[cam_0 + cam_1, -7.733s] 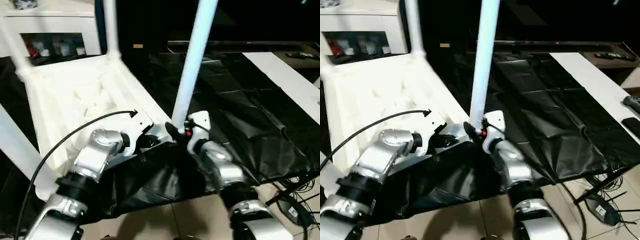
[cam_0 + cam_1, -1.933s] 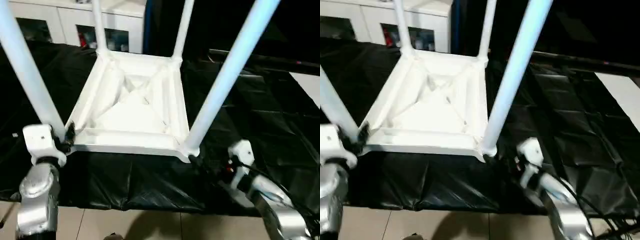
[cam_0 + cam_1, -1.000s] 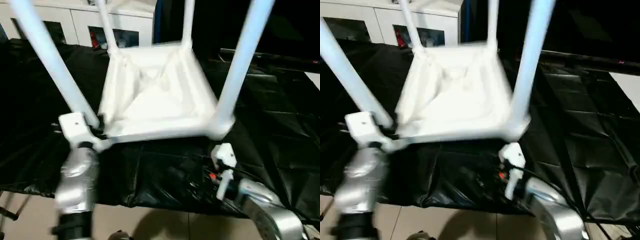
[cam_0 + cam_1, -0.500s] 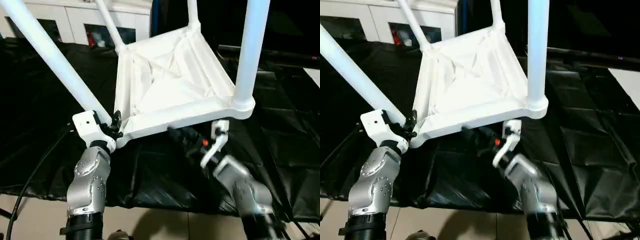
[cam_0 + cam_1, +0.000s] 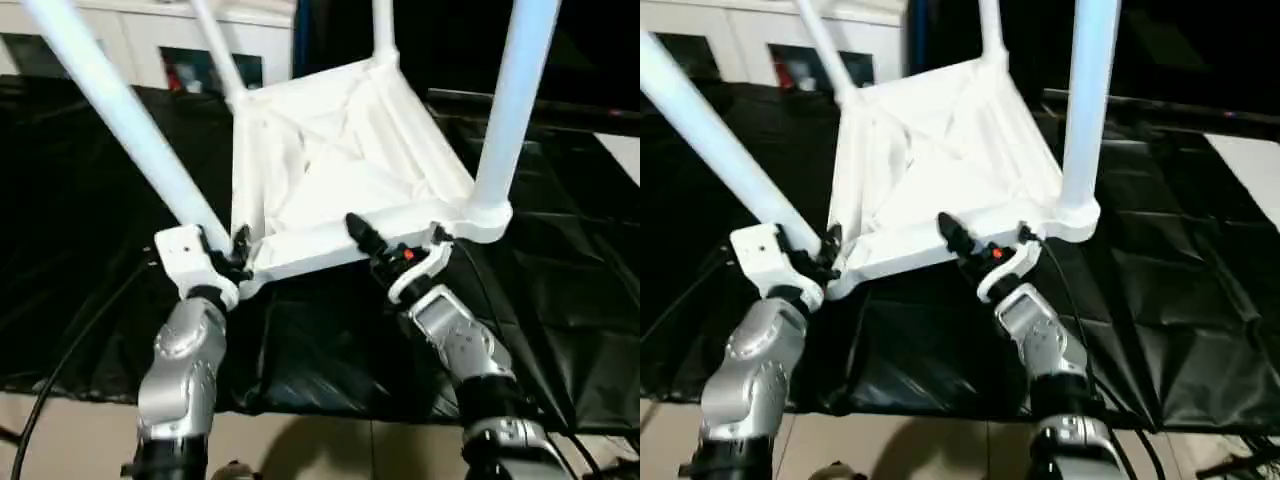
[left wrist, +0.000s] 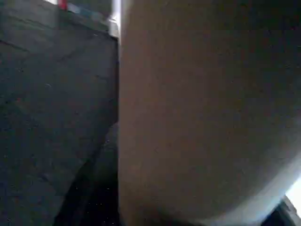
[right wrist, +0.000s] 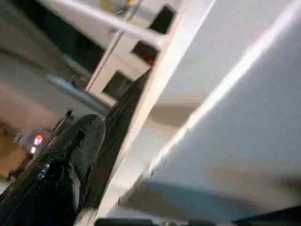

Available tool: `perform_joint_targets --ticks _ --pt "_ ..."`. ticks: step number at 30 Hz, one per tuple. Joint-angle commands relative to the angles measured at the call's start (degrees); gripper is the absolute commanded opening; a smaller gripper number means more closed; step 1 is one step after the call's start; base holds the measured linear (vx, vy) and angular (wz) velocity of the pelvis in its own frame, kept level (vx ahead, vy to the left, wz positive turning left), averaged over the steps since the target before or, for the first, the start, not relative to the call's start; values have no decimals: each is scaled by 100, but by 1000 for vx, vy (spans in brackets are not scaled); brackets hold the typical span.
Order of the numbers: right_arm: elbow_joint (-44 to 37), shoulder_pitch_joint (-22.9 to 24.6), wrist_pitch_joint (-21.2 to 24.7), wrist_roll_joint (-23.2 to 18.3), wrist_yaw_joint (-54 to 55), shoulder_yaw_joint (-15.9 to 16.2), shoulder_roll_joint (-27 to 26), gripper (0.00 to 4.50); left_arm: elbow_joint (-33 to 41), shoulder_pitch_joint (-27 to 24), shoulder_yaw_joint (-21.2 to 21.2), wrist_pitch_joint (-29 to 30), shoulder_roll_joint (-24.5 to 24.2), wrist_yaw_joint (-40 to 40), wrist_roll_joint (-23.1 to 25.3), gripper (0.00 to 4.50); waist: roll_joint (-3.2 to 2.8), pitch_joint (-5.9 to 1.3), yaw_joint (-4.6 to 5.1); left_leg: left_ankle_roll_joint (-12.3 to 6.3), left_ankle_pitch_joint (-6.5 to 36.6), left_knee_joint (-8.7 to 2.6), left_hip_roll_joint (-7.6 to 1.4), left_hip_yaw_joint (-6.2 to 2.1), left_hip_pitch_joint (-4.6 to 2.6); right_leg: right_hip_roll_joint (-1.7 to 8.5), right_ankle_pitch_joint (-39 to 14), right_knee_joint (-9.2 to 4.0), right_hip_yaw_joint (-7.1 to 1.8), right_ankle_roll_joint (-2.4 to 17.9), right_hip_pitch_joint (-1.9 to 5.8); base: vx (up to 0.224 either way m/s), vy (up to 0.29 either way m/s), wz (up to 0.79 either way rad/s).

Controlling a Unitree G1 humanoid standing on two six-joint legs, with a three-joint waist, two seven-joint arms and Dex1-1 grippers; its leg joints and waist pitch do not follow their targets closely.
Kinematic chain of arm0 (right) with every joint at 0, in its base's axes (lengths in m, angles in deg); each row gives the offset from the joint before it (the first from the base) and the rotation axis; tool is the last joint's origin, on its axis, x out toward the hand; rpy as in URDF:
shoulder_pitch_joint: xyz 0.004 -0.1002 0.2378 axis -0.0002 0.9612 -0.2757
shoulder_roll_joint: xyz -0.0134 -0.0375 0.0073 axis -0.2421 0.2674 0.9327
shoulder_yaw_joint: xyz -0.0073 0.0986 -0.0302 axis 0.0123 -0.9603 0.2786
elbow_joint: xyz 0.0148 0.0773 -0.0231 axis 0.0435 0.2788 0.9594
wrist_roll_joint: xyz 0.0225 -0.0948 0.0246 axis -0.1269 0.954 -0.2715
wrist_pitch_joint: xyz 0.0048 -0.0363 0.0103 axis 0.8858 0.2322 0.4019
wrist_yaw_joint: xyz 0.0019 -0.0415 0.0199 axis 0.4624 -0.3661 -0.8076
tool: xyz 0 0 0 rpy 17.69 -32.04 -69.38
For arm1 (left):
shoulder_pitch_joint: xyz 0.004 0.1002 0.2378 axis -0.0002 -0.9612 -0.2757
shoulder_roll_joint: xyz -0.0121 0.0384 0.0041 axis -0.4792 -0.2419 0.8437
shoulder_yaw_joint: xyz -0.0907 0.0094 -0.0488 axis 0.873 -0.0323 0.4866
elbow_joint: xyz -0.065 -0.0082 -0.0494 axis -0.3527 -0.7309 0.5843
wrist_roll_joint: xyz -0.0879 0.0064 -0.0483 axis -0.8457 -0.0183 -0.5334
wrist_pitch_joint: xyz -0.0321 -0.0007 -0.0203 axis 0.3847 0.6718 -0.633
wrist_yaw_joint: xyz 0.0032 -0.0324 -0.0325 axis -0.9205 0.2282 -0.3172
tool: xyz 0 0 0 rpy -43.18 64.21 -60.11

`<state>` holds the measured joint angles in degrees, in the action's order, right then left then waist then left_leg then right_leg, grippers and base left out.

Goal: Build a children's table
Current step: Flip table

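With all four long white tube legs (image 5: 120,105) socketed in the upturned white plastic ribbed tabletop (image 5: 330,160), only righting seems left; the left gripper (image 5: 235,255) pinches its near corner, while the right gripper (image 5: 395,245) stands spread at the near rim.

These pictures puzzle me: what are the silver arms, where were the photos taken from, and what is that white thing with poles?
The silver arms belong to a humanoid robot. Two pictures come from cameras in its head, looking down; two come from cameras on its wrists. The white thing is a children's table upside down on a black sheet, its four legs pointing up. The left gripper is closed on the table's near left corner. The right gripper stands open at the table's near edge.
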<state>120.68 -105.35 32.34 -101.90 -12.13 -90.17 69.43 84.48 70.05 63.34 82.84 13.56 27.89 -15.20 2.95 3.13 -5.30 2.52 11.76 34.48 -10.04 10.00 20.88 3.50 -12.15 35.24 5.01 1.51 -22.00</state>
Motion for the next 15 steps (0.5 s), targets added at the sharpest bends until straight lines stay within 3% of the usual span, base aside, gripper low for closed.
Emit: perform_joint_targets --ticks 1,3,5,8,9,10,12,13,14,15 --pt "126 -180 52 -111 72 -144 14 415 -81 -231 -279 124 597 167 -196 209 42 -351 -17 -300 115 -417 -410 -118 -34 613 -53 -324 -382 1124 291 0 0 0" --pt "249 -237 32 -155 25 -236 10 410 -85 -307 -361 81 606 162 -146 209 33 -348 -6 -311 168 -413 -409 -111 -30 623 -126 -339 -382 1129 293 0 0 0" --pt "373 -297 1 -200 40 -346 18 372 -69 -370 -411 49 619 144 -134 209 26 -345 1 -292 235 -420 -419 -112 -41 626 -225 -345 -380 1141 282 0 0 0" --pt "444 -323 28 -288 2 -440 57 370 -58 -507 -498 -14 652 136 -128 209 9 -346 -2 -248 269 -422 -427 -114 -45 620 -253 -342 -382 1138 281 0 0 0" --pt "420 -309 54 -313 -15 -443 69 370 -54 -552 -532 -23 661 143 -124 209 15 -350 0 -259 219 -418 -424 -114 -41 611 -163 -331 -379 1145 283 0 0 0" --pt "378 -307 97 -345 -14 -450 86 336 -30 -571 -566 -11 675 135 -124 209 31 -353 -2 -282 191 -414 -422 -110 -43 611 -111 -326 -378 1155 283 0 0 0" --pt "362 -311 138 -366 -31 -477 93 330 0 -610 -621 -31 675 123 -132 209 32 -348 -8 -302 191 -413 -417 -108 -37 616 -142 -330 -379 1163 286 0 0 0" --pt "300 -321 270 -478 -59 -568 87 327 21 -634 -692 -72 690 128 -145 209 152 -350 -22 -330 170 -411 -415 -102 -31 625 -204 -328 -374 1153 299 0 0 0" --pt "275 -323 328 -525 -67 -608 83 313 13 -635 -715 -92 699 124 -138 209 115 -344 -34 -343 166 -416 -409 -108 -27 629 -246 -321 -378 1150 298 0 0 0" --pt "193 -278 390 -568 -71 -626 67 295 45 -681 -750 -111 708 122 -127 209 119 -334 -48 -351 170 -422 -420 -112 -32 626 -335 -333 -371 1106 281 0 0 0"
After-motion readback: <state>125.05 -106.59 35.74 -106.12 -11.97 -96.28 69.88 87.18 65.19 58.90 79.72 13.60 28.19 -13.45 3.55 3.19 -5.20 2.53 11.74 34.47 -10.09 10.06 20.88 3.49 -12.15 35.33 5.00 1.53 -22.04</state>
